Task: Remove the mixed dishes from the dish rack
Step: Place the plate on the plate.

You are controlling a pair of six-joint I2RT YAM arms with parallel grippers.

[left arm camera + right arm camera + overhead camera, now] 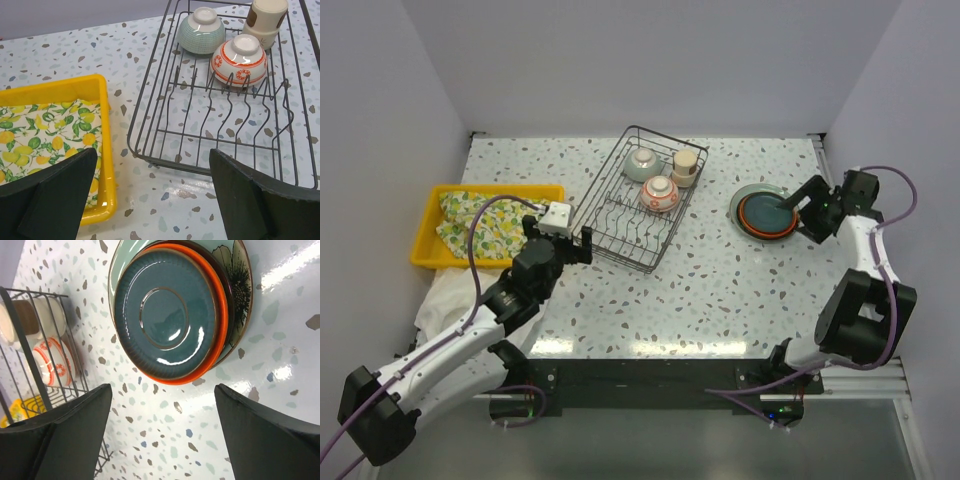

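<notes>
The black wire dish rack point(623, 213) stands mid-table and holds a celadon bowl point(642, 163), a red-patterned white bowl point(659, 193) and a beige cup point(686, 166) at its far end. Right of it, plates lie stacked on the table: a teal plate point(167, 315) on top, an orange-red plate point(221, 315) under it, and a flower-patterned grey-green plate point(240, 282) below. My right gripper point(162, 435) is open and empty just beside the stack point(766, 212). My left gripper point(150, 200) is open and empty at the rack's point(225, 120) near left corner.
A yellow tray point(425, 245) with a lemon-patterned cloth point(480, 222) sits at the left, close to my left gripper point(586, 247). White cloth hangs off the table's left front edge. Walls enclose the table on three sides.
</notes>
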